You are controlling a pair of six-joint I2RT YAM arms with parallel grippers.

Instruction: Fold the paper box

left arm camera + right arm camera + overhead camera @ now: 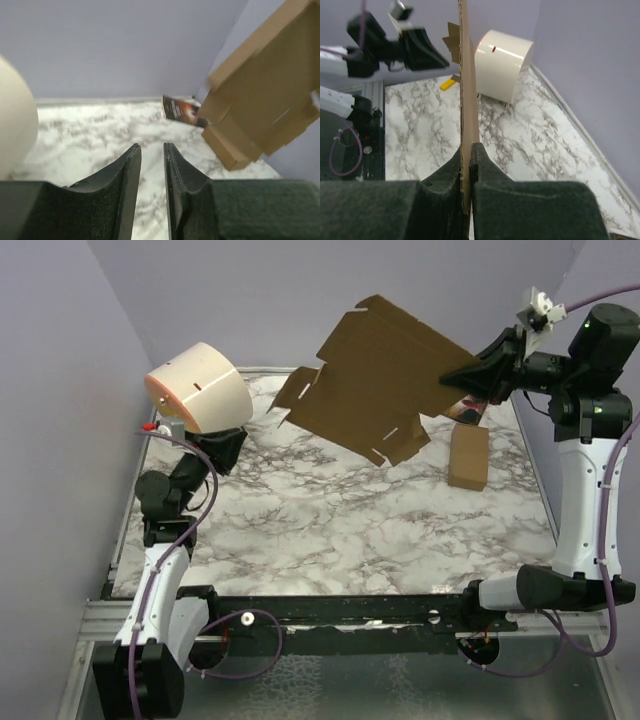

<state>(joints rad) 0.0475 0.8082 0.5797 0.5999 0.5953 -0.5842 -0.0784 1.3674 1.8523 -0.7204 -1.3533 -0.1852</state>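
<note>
The paper box (375,380) is a flat brown die-cut sheet with flaps and slots, held tilted in the air over the back of the table. My right gripper (462,370) is shut on its right edge; in the right wrist view the sheet (468,75) runs edge-on up from between the fingers (468,155). In the left wrist view the sheet (270,85) hangs at the upper right. My left gripper (152,150) is open and empty, raised over the table at the left (222,445), apart from the sheet.
A big white cylinder (200,387) sits at the back left beside my left arm. A smaller narrow brown box (468,456) lies at the right. A dark printed booklet (182,110) lies by the back wall. A yellow piece (447,84) lies near the cylinder.
</note>
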